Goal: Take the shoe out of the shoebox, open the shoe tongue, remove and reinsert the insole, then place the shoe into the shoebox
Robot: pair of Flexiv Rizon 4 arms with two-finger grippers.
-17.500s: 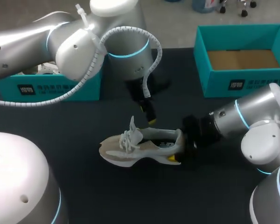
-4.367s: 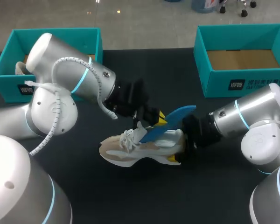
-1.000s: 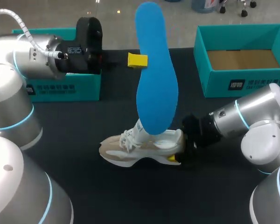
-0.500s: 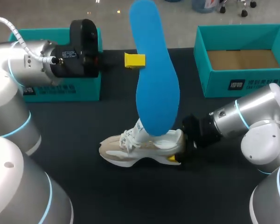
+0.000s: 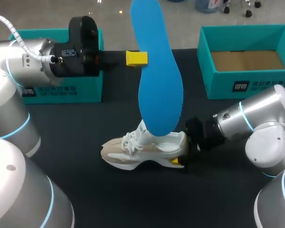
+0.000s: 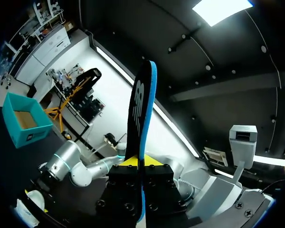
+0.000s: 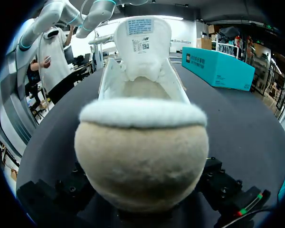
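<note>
Left tool [image 5: 136,58] is pressed onto the blue insole [image 5: 159,90], which is held upright ahead of its tips, raised above the shoe [image 5: 133,153]. Right tool [image 5: 179,160] is clamped on the heel; the shoe is seated sole-down on the dark worktop [image 5: 85,142].

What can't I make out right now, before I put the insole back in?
- Head view: whether the insole has cleared the shoe. Its lower end overlaps the shoe's opening.
- Right wrist view: the shoe's inner floor, which is blocked by the heel collar and the tongue.
- Head view: what is in the left shoebox. The left arm covers it.
</note>
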